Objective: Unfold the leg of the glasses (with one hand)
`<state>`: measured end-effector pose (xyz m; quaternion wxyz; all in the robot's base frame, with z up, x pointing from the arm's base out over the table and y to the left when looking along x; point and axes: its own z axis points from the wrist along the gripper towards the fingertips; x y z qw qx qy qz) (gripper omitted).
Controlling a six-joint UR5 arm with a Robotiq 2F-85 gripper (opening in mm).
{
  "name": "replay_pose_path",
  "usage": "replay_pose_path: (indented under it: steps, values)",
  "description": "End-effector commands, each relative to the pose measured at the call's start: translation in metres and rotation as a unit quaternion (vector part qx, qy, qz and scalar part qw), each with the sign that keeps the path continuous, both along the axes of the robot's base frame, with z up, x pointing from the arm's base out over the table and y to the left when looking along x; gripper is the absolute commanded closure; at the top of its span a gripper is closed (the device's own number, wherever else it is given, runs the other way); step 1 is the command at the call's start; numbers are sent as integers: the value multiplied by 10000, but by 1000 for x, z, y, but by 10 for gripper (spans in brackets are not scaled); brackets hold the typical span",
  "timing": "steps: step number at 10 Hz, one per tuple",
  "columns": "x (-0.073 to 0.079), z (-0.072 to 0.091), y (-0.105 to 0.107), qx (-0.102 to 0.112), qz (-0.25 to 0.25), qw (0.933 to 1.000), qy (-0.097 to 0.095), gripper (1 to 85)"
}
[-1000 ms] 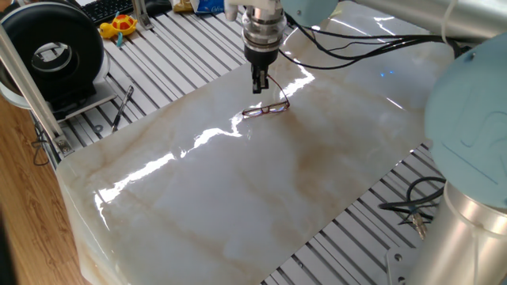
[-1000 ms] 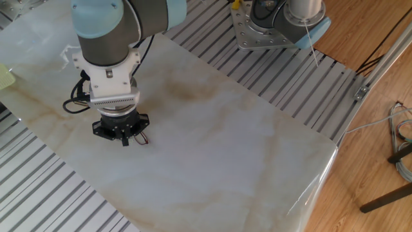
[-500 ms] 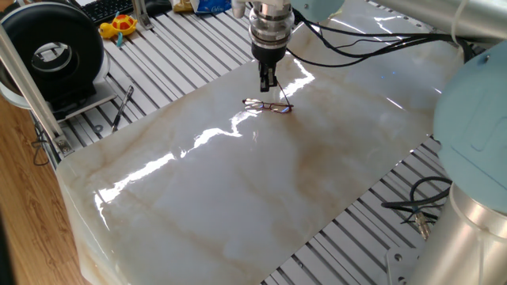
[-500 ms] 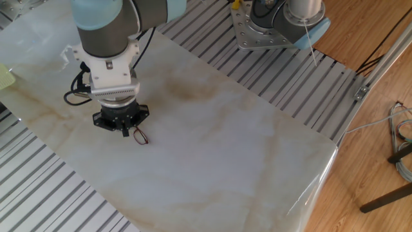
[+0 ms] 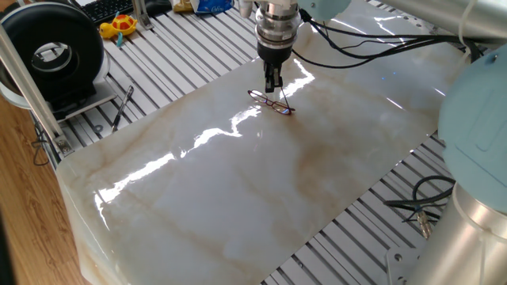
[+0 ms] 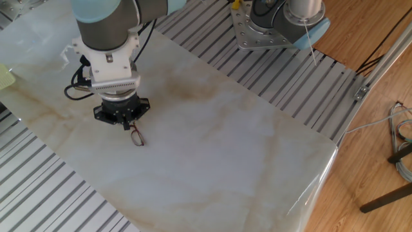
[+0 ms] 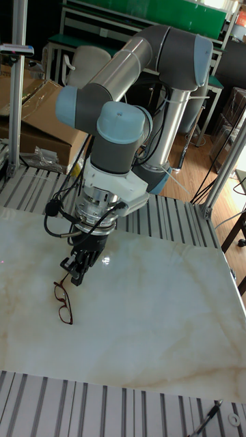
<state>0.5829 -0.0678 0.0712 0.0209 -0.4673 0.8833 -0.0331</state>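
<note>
Over the pale marble-patterned slab, the glasses serve as the landmark for everything else. Far to the left of the glasses in one fixed view, a black round device sits on the slatted metal table, with a yellow toy behind it and a black pen-like tool lying on the slats between that device and the slab. The glasses themselves are tilted near the slab's far edge, their dark reddish frame running diagonally, with one slim temple arm reaching up toward the fingertips. Directly above the glasses' rear end hangs the hand, pointing straight down from its silver wrist, black cables trailing off to the right. Its two fingers stand close together with only a narrow gap; whether they pinch the temple arm cannot be told from these views. In the tall fixed view the hand meets the upper end of the glasses, whose lenses lie below it toward the camera. In the other fixed view the glasses show just below and right of the hand. Far right of the glasses, loose black cables lie on the slats.
</note>
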Motion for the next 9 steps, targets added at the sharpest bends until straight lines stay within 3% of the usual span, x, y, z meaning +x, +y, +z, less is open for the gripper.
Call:
replay_pose_path:
  steps: [1,9]
  values:
    - [-3,1,0,122,-52,9999,-8,843]
    - [-21,-8,-7,246,-192,9995,104,843]
